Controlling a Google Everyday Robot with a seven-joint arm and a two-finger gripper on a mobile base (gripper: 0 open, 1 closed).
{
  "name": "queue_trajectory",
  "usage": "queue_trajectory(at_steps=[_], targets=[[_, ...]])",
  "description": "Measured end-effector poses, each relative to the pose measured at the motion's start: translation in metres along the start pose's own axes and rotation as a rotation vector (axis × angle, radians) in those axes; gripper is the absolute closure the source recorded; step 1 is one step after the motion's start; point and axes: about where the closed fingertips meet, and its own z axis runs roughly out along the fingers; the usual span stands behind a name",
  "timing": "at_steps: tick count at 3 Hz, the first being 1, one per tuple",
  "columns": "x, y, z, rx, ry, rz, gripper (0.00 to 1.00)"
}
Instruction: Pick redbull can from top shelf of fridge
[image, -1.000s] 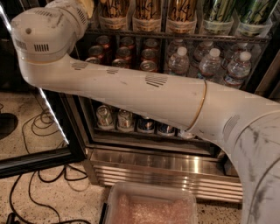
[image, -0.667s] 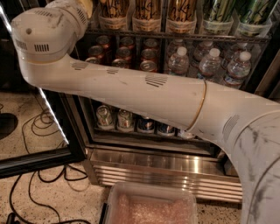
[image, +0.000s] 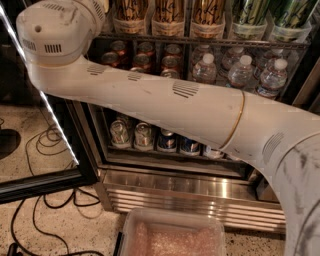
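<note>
Drinks fridge (image: 190, 192), stainless steel base at 6 o'clock, wire racks inside. Door (image: 40, 182): black-framed, swung open at 8 o'clock, with a lit white strip (image: 47, 102) running diagonally from 10 towards 8 o'clock. Top shelf (image: 200, 41): grey wire rack across 12 to 2 o'clock, carrying a row of clear tubs (image: 208, 30). These hold tall gold cans (image: 167, 12) at 12 o'clock and tall green cans (image: 252, 12) at 1 o'clock, all upright. Next rack down: red cans (image: 145, 52) left of centre, water bottles (image: 240, 70) just beside them towards 2 o'clock. Lower rack, partly hidden under the arm: silver-topped cans (image: 135, 135) at 7 o'clock, with short blue cans (image: 190, 145) beside them. Robot arm (image: 165, 100): white, crossing the fridge front from 4 o'clock up to a round joint housing (image: 50, 30) at 10 o'clock, then turning upward out of the top edge at 11 o'clock. Gold band (image: 235, 120) around the arm right of centre. Gripper: beyond the top edge at 11 o'clock, out of sight; open or closed cannot be told. Redbull can: cannot be made out; the left end of the top shelf is covered by the arm. Speckled floor (image: 30, 220) at 7 to 8 o'clock, with black cables (image: 45, 145) lying on it. Clear plastic bin (image: 172, 235) at 6 o'clock, in front of the fridge base.
</note>
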Motion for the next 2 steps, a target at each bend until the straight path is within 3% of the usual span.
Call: queue_trajectory(at_steps=[2], targets=[[-0.0254,-0.0219,-0.0047,0.040,-0.056,0.020,1.00]])
